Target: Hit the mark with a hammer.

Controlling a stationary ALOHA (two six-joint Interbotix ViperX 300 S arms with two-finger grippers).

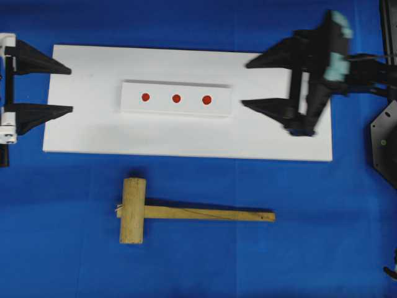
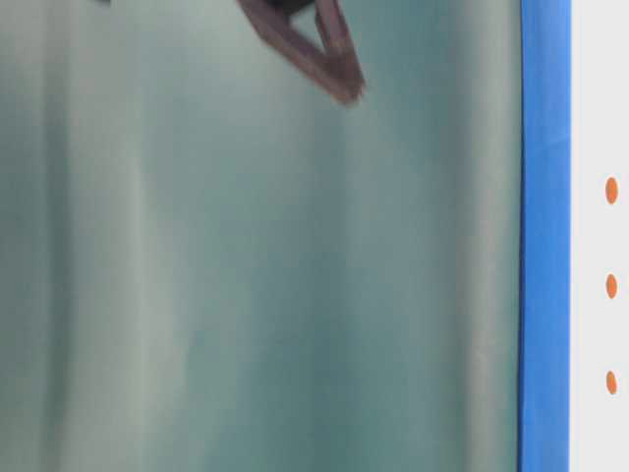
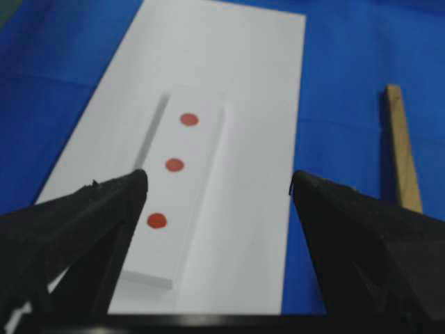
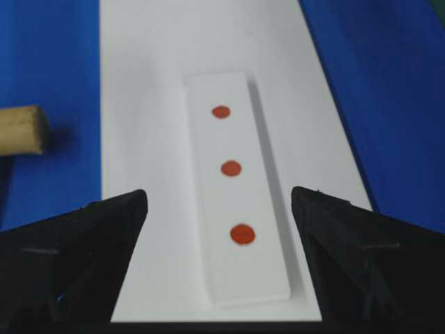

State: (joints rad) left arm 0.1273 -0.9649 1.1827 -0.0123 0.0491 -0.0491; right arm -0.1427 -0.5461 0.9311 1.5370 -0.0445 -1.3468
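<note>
Blue cloth (image 1: 62,261) covers the whole work surface, and on it lies a broad white board (image 1: 93,124), long side running left to right in the overhead view. Centred on the board sits a smaller raised white block (image 1: 164,108) bearing three red dots (image 1: 176,98) in a row — evenly spaced along its length.

The right gripper (image 1: 248,84) reaches in over the board's right end, its black jaws spread wide and holding nothing, tips pointing toward the block; its outline is blurred. The left gripper (image 1: 69,91) hovers at the board's left edge, jaws likewise parted and empty, also aimed at the block. Each wrist camera looks down the block between its own two dark fingers.

The hammer (image 1: 186,213) — plain light wood — lies flat on the cloth below the board in the overhead view, apart from both grippers. Its thick cylindrical head (image 1: 133,210) is at the left, standing crosswise to the thin squared handle (image 1: 211,214), which stretches to the right, roughly parallel to the board's near edge. It touches neither board nor block.
</note>
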